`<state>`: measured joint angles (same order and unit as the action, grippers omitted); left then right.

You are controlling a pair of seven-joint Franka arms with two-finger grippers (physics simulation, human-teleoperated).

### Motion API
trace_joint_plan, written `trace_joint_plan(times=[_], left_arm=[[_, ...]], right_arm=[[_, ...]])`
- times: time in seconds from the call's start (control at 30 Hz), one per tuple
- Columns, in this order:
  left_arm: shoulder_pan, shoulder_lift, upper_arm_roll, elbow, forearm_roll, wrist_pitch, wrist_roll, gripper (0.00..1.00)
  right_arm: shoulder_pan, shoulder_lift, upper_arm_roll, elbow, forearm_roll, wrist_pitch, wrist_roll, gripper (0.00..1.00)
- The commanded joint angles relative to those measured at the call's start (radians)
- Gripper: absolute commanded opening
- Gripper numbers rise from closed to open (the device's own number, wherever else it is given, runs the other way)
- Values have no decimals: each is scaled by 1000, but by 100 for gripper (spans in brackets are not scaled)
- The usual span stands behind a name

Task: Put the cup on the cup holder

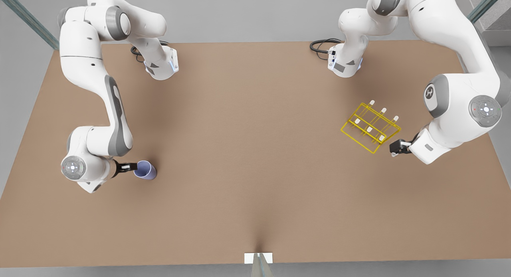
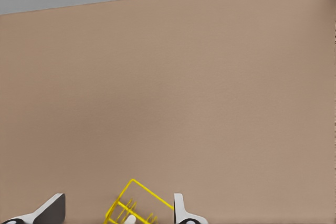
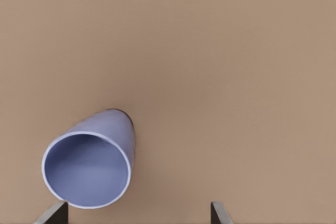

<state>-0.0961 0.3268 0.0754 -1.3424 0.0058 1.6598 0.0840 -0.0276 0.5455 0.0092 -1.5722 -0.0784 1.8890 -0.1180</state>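
Observation:
The pale lavender-blue cup point(image 1: 145, 170) stands on the brown table at the front view's left, its opening facing the right wrist camera point(image 3: 88, 169). My right gripper point(image 1: 133, 167) point(image 3: 136, 216) is open right beside the cup's rim, with the cup just ahead of its fingers and nearer one fingertip point(image 3: 53, 214). The yellow wire cup holder point(image 1: 370, 126) with white-tipped pegs sits at the front view's right. My left gripper point(image 1: 394, 148) point(image 2: 116, 211) is open just off the cup holder's point(image 2: 137, 205) near corner, holding nothing.
The brown table point(image 1: 247, 149) spreads wide between the cup and the cup holder. Black cables point(image 1: 321, 45) lie at the far edge by the arm bases. A small white bracket point(image 1: 258, 258) sits at the near edge.

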Motion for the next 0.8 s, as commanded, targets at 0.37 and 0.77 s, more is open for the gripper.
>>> trace_joint_plan(times=[0.37,0.77], left_arm=[[-1,9,1,0,-1,-2,0,100],[-1,15,1,0,-3,0,-1,100]], right_arm=[[-3,57,9,-22,52,47,-17,100],[-2,99,8,-18,51,75,-23,100]])
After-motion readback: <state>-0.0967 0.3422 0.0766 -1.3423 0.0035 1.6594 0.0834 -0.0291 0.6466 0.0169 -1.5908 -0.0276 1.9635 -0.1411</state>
